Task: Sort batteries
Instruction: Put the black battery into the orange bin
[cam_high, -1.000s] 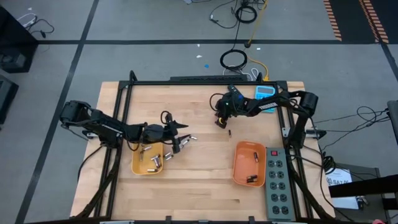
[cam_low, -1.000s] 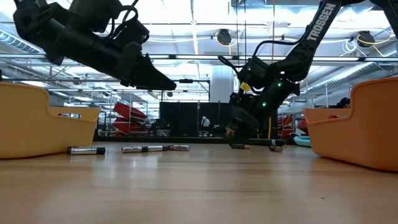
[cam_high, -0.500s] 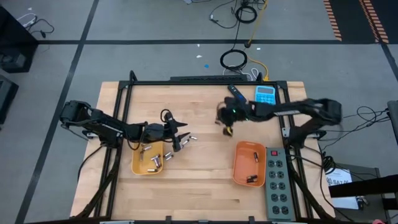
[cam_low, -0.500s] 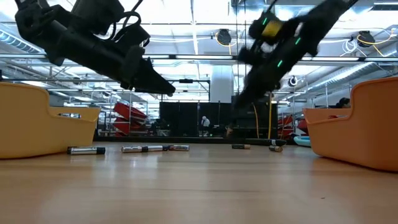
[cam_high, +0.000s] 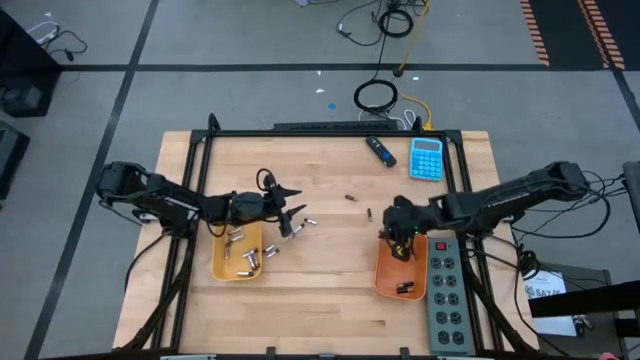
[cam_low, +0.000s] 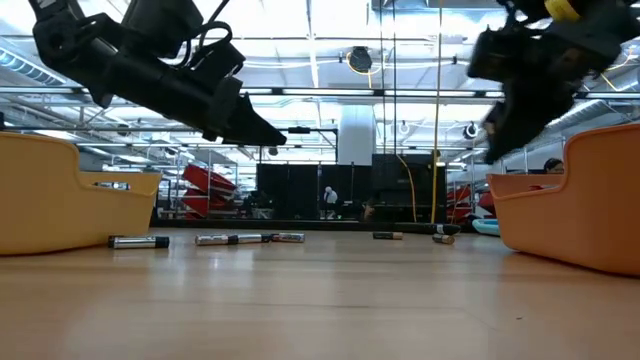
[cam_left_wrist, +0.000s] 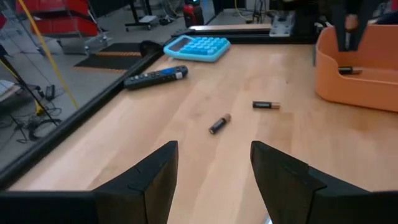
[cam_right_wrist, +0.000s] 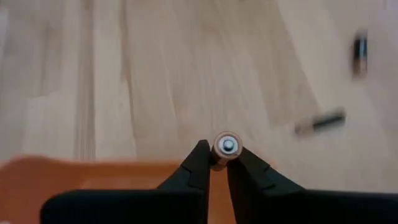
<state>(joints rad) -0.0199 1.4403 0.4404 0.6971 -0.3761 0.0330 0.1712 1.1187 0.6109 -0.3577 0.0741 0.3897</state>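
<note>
Beside orange tray (cam_left_wrist: 348, 84), two loose batteries (cam_left_wrist: 219, 123).

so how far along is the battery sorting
Partly done. The yellow tray holds several silvery batteries and the orange tray holds a couple of dark ones. The right claw grips a small battery over the orange tray's edge. The left claw hangs open above loose silvery batteries. Two dark batteries remain mid-table.

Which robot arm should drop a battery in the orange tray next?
The right. Its gripper is shut on a small battery right over the orange tray. The left gripper is open, empty, by the yellow tray.
</note>
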